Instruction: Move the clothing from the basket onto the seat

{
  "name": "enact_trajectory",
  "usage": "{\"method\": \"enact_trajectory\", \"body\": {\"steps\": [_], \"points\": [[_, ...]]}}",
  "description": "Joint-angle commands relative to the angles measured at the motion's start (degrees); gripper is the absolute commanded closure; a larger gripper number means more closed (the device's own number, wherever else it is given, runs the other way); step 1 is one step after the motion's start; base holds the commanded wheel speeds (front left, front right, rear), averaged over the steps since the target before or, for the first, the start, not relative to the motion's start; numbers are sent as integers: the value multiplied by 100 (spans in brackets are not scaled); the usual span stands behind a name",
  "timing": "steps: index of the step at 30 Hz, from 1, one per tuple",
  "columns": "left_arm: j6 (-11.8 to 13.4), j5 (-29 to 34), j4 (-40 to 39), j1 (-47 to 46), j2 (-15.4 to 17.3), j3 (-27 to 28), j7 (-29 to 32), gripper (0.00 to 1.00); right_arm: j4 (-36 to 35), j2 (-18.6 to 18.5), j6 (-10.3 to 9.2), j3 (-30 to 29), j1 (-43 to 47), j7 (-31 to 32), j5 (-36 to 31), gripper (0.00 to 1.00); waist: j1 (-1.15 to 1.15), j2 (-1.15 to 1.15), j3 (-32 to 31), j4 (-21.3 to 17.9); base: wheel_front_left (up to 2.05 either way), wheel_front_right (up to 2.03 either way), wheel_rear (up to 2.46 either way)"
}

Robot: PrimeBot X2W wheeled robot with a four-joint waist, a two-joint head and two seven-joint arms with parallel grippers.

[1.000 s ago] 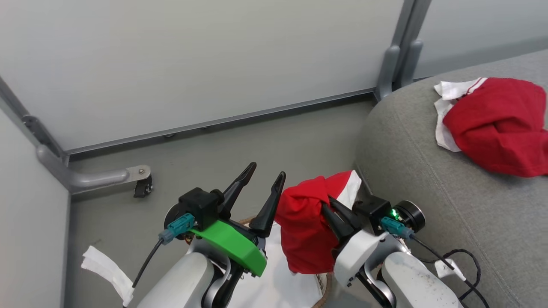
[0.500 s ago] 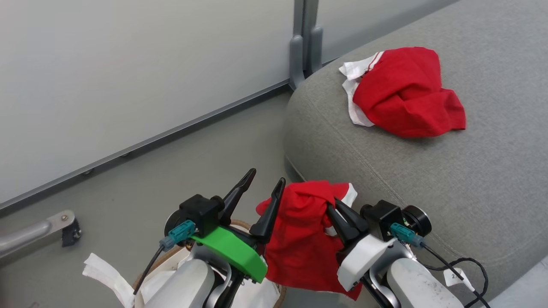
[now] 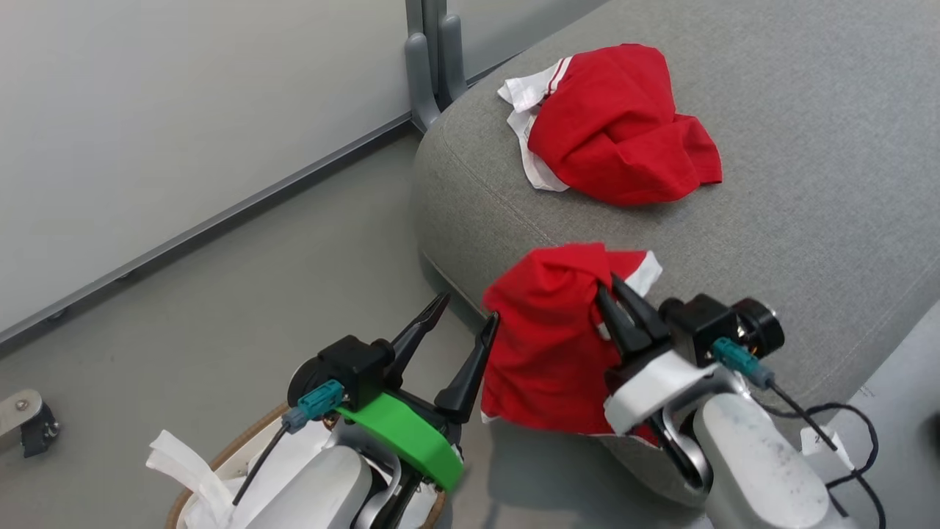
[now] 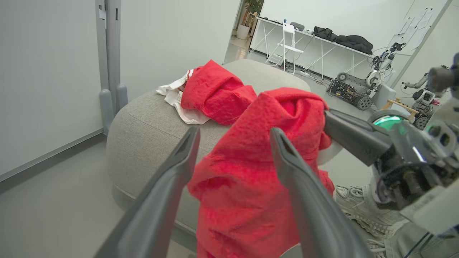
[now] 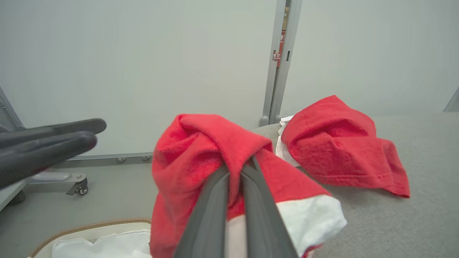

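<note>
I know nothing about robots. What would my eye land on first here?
The red stands out: a hanging red garment dangles from the shut right gripper at the near edge of the grey seat. A crumpled red garment with white trim lies on the seat farther back. The left gripper stands open and empty beside the hanging one.

Showing bright red with a white sleeve end on the hanging garment (image 3: 547, 330). Repeating that red, with white edging and thin red stripes, on the lying garment (image 3: 617, 125). Wearing plain flecked grey across the seat (image 3: 808, 184). Pairing a brown woven rim with a white liner (image 3: 183, 470) on the basket (image 3: 220, 459). Flashing vivid green on the bracket (image 3: 400, 437) of the left gripper (image 3: 468, 308).
</note>
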Motion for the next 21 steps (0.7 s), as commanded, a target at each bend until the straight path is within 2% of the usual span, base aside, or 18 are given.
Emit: {"method": "enact_trajectory", "body": {"steps": [1, 4, 8, 16, 21], "points": [[2, -1, -33, -75, 103, 24, -5, 0, -65, -5, -8, -108, -274, -29, -155, 100, 0, 0, 174, -43, 0, 0, 0], [2, 12, -86, -21, 214, 75, -5, 0, -60, -9, -8, -309, -709, -29, -473, 100, 0, 0, 327, -50, 0, 0, 0], [2, 52, -226, -32, 367, 63, -6, 0, -64, -296, -8, -676, -1503, -29, -880, 100, 0, 0, 594, 48, 0, 0, 0], [2, 14, -458, -240, 717, -81, -6, 0, 220, -1218, -8, -1386, -3138, -16, -1534, 100, 0, 0, 1148, 324, 0, 0, 0], [2, -3, -613, -369, 929, -178, -5, 0, 422, -1735, -8, -1931, -3854, 253, -1881, 100, 0, 0, 1503, 528, 0, 0, 0]]}}
